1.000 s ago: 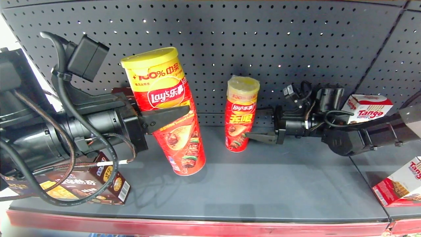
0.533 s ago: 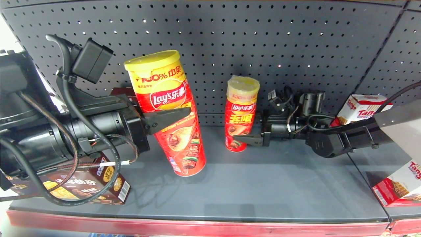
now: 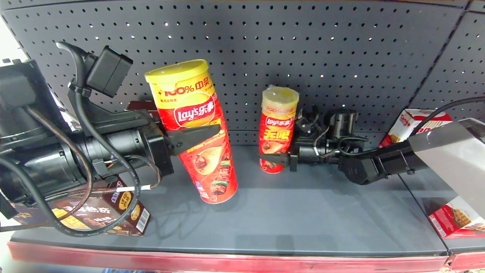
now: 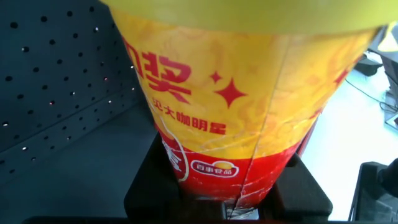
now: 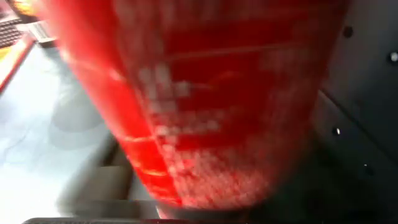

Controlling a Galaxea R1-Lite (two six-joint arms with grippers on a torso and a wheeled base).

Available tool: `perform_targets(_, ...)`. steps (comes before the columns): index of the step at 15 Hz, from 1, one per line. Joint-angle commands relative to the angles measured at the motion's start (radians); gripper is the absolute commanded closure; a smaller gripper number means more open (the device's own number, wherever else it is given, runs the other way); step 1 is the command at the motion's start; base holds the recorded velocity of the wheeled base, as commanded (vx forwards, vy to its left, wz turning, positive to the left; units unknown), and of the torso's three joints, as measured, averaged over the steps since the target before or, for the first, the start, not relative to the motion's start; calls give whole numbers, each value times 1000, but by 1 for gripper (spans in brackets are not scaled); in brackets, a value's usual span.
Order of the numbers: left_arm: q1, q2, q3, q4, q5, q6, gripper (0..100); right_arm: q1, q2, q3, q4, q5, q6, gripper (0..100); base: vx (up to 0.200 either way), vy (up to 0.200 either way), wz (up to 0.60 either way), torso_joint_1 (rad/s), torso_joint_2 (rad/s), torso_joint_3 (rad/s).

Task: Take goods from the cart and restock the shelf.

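My left gripper (image 3: 197, 133) is shut on a tall red and yellow chips can (image 3: 191, 113), holding it tilted with its base just at the grey shelf (image 3: 303, 212). The left wrist view looks down that same can (image 4: 236, 112) from above the jaws. A smaller chips can (image 3: 277, 125) stands upright near the pegboard back. My right gripper (image 3: 273, 154) is open around its lower half, one finger (image 3: 271, 157) crossing in front of it. In the right wrist view the small can (image 5: 205, 106) sits very close between the jaws.
A brown snack box (image 3: 94, 216) lies at the shelf's front left, under my left arm. Two red and white wafer boxes sit at the right, one at the back (image 3: 413, 121), one at the front (image 3: 454, 222). The shelf's red front lip (image 3: 227, 261) runs along the near edge.
My right gripper has slid left along the shelf until its fingers straddle the small can, which stayed put. The left gripper and tall can shifted slightly right and down.
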Motion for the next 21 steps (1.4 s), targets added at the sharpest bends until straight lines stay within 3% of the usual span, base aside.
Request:
perform_targets(1, 0, 3, 0, -1, -1, 0, 100, 2, -9, 3, 1, -5, 1, 100, 0, 0, 0, 0, 0, 0)
perform_targets(7, 1, 0, 1, -1, 1, 0, 100, 18, -106, 80, -9, 3, -1, 100, 0, 0, 0, 0, 0, 0)
perform_targets(11, 34, -20, 44, -15, -1, 1, 100, 39, -253, 253, -29, 13, -10, 100, 0, 0, 0, 0, 0, 0)
perform_targets(16, 34, -35, 54, -12, -1, 0, 100, 81, -308, 652, -429, 10, -10, 100, 0, 0, 0, 0, 0, 0)
perform_targets(18, 34, -35, 55, -9, -1, 0, 100, 85, -320, 767, -493, 9, -10, 100, 0, 0, 0, 0, 0, 0)
perform_targets(21, 35, -33, 55, -9, -1, 0, 100, 85, -334, 825, -510, 6, -11, 100, 0, 0, 0, 0, 0, 0)
